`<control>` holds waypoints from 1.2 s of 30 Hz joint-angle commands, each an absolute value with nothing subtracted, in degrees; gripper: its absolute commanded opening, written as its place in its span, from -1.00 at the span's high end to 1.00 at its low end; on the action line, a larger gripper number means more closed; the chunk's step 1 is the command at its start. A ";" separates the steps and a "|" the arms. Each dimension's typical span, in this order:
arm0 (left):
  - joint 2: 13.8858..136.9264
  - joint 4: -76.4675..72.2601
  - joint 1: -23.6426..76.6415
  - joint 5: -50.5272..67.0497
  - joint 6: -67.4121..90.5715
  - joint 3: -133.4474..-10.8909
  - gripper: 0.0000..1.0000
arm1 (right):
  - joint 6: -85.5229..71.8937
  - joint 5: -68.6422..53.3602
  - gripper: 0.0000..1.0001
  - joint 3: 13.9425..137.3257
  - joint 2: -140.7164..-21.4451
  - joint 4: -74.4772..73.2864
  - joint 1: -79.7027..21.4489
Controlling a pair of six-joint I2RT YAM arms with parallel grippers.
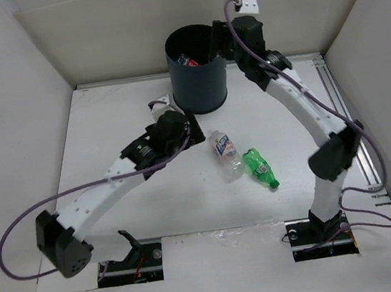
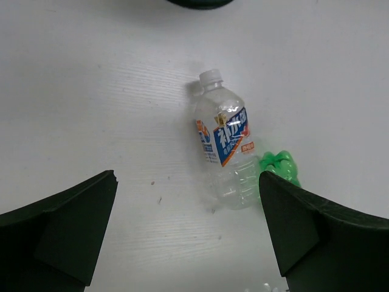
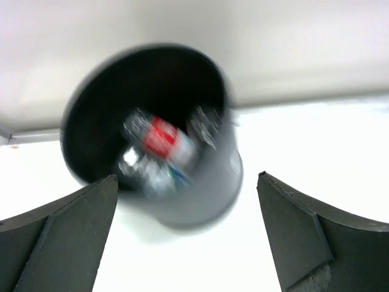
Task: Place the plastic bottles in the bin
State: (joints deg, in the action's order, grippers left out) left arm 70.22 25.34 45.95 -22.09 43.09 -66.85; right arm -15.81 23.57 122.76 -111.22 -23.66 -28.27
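Observation:
The dark bin [image 1: 199, 91] stands at the back of the table. Inside it lie bottles, one with a red label [image 1: 190, 62] [image 3: 161, 136]; the right wrist view is blurred. My right gripper [image 1: 220, 40] hangs open and empty over the bin's right rim [image 3: 206, 194]. A clear bottle with a white-blue label [image 1: 225, 155] [image 2: 225, 146] lies on the table in front of the bin. The green bottle [image 1: 260, 168] [image 2: 279, 167] lies just right of it, partly hidden behind my finger in the left wrist view. My left gripper [image 1: 195, 129] [image 2: 188, 234] is open and empty, just left of the clear bottle.
White walls enclose the table on the left, back and right. A metal rail [image 1: 348, 126] runs along the right edge. The right arm's elbow [image 1: 334, 155] stands right of the green bottle. A purple cable [image 1: 10, 242] loops by the left arm.

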 commanded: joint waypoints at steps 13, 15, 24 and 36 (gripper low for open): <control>104.66 21.63 46.23 -12.92 45.97 -88.15 -1.00 | -30.15 23.20 -1.00 68.82 -54.68 -21.36 -33.57; 108.27 21.62 46.23 -12.13 46.67 -90.70 -1.00 | -30.15 22.59 -1.00 68.82 -51.78 -22.67 -33.57; 119.78 24.52 46.23 -10.20 51.06 -97.03 -1.00 | -30.15 22.68 -1.00 67.77 -47.90 -25.14 -34.10; 121.65 26.01 46.23 -13.52 54.66 -92.73 0.53 | -30.15 19.17 -1.00 64.17 -46.76 -23.47 -34.10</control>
